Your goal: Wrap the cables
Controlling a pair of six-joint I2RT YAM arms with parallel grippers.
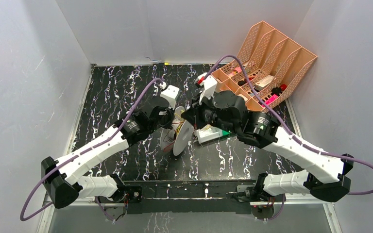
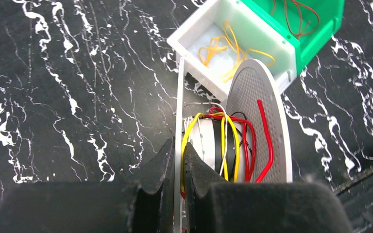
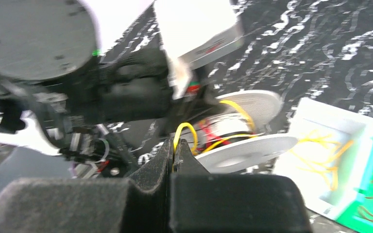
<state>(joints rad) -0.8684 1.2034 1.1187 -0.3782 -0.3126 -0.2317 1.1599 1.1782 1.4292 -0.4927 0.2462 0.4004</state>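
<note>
Starting at the left: black two-finger left gripper (image 2: 178, 151) closed down to a sliver on the thin flange of the white round plastic spool (image 2: 258, 92), apparently to stand it on edge above the black marble-patterned table (image 2: 53, 121) and expose the hub for winding. Around that hub, a few turns of thin yellow flexible cable (image 2: 188, 127), mixed in with red wires (image 2: 270, 141) and laid loosely rather than snug. Further right, black two-finger right gripper (image 3: 173, 145) pressed fully together on a loop of yellow cable, seemingly the same strand, just beside the spool. Likely purpose: tension, and guidance of the strand between the two flanges. Beyond, close to the right of the spool, a white open plastic box (image 2: 267, 39) with more loose yellow cables (image 2: 223, 46) inside, probably set near as the supply. Joined to its right side, a green plastic box (image 2: 323, 29) of thin red wires (image 2: 296, 12), probably no part of this job.
</note>
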